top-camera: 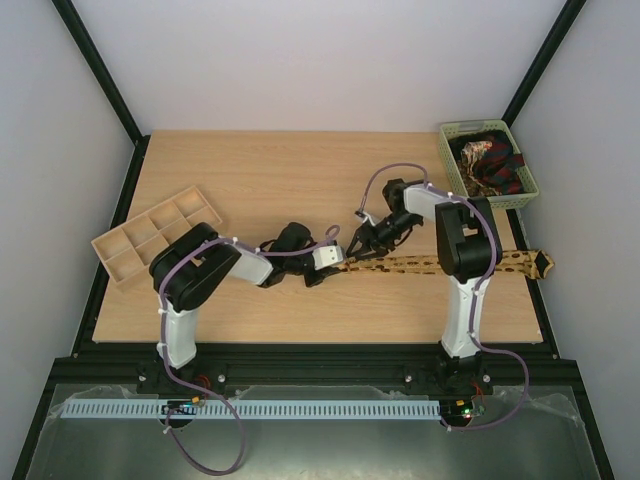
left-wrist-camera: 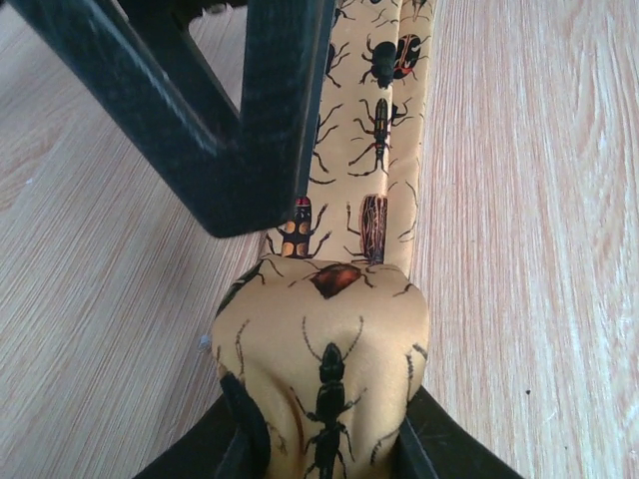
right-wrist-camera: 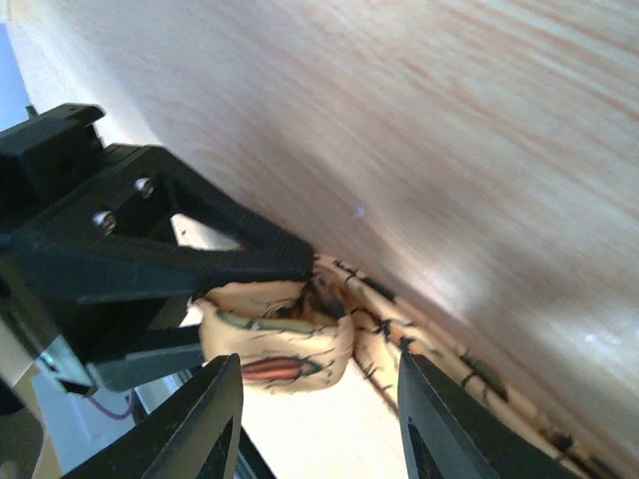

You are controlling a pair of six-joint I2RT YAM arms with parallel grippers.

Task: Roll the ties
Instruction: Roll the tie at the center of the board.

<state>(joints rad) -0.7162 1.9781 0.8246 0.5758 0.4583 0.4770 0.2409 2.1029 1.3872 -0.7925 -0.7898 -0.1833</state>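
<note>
A tan-yellow tie printed with dark beetles lies stretched across the table toward the right edge. Its left end is rolled into a small coil, and my left gripper is shut on that coil from both sides. The right wrist view shows the same coil held by the left arm's black fingers. My right gripper stands open just in front of the coil, with nothing between its jaws. From above, the left gripper and right gripper meet at the tie's left end.
A green basket at the back right holds more ties, dark red and patterned. A tan compartment tray sits at the left edge of the table. One of the right gripper's black fingers hangs over the tie, close to the coil.
</note>
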